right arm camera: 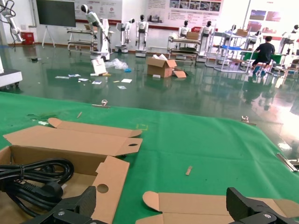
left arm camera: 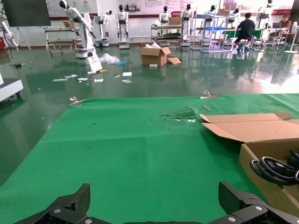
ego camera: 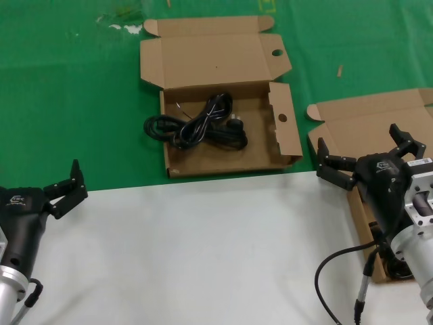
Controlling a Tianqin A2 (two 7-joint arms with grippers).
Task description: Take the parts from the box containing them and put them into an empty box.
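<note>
1. Brown cardboard box with round holes in its flaps [ego camera: 226,139] sits on the green mat [ego camera: 74,88], lid folded back toward the bench's far edge, around the middle of its width.
2. One coiled black power cord [ego camera: 199,125] lies inside it, a loop sticking out over the box's left wall above the mat. Plug is visible at the coil's right end. The right wrist view shows the same cord [right arm camera: 32,179] and the hole in the side flap.
3. Second brown box [ego camera: 369,135] sits at the bench's right edge, plain lid open toward the far edge. Its tray is mostly hidden behind the right arm; can't tell the contents.
4. Right gripper [ego camera: 369,152] hovers over the second box's tray, fingers spread wide, holding nothing.
5. Left gripper [ego camera: 64,186] sits near the bench's front-left corner, at the line where the mat meets the white sheet [ego camera: 196,250]. Fingers apart, holding nothing.
6. White sheet covers the front strip of the bench.
7. Left wrist view: both finger tips [left arm camera: 70,205] well apart, with green mat between them.
</note>
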